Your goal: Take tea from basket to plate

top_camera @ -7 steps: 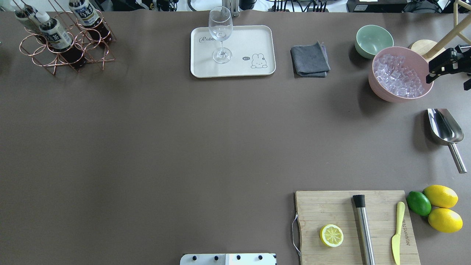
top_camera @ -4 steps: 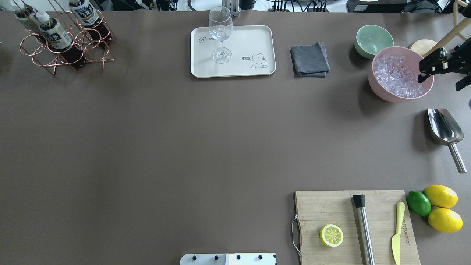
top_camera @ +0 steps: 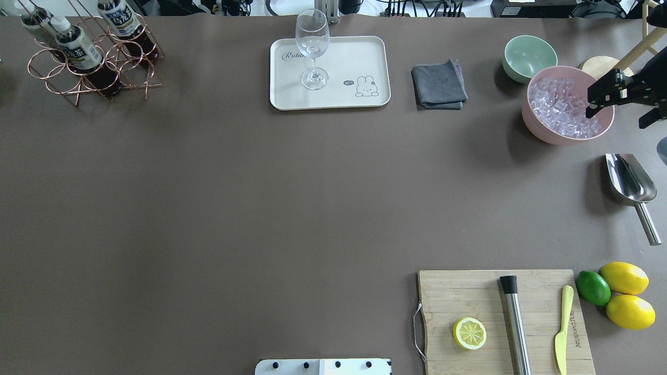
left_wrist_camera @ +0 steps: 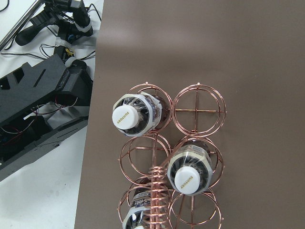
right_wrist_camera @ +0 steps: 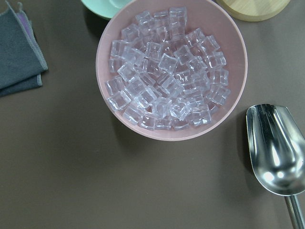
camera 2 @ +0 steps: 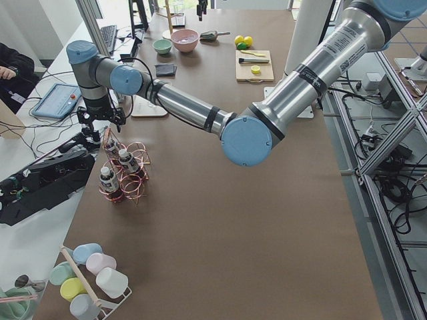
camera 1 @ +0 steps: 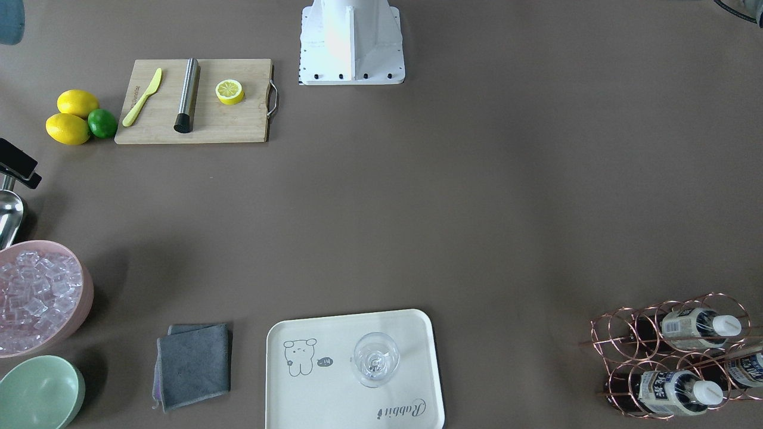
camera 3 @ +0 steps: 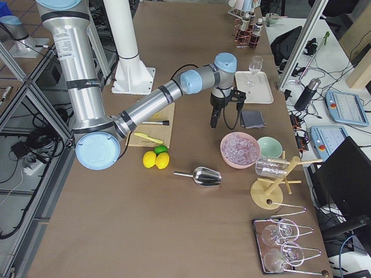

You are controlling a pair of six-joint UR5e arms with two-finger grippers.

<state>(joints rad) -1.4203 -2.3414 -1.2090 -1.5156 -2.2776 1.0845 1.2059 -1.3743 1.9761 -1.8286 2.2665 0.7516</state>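
Table: brown mat (top_camera: 260,208) wall to wall, with the action out at the far-left corner.
Tea: three small bottles stand in the copper basket (left_wrist_camera: 197,111), and the one to watch, the tea (left_wrist_camera: 186,176), sits in a middle cell just beside the coiled handle.
Axis: long axis vertical, white cap pointing straight up at the wrist camera, dark body down inside its ring.
Left gripper: the left gripper (camera 2: 101,123) hangs just above the bottles, but only the side view shows it, with its fingers wide open.
Right gripper: the right gripper (top_camera: 599,99) hovers over the pink bowl of ice (right_wrist_camera: 176,135), well apart from the basket; its fingers are wide open too.
Handling: looks light, and likely thin-walled plastic that gives if squeezed, with a slick label. I'd judge the cap and neck the place to take hold, since the wire hugs the body.
Next move: probably straight up, clear of the ring and handle.
Plate: cream plate (top_camera: 359,57) waits across the table, a wine glass (top_camera: 312,52) standing on it, so the bare end near the drawing looks safest.
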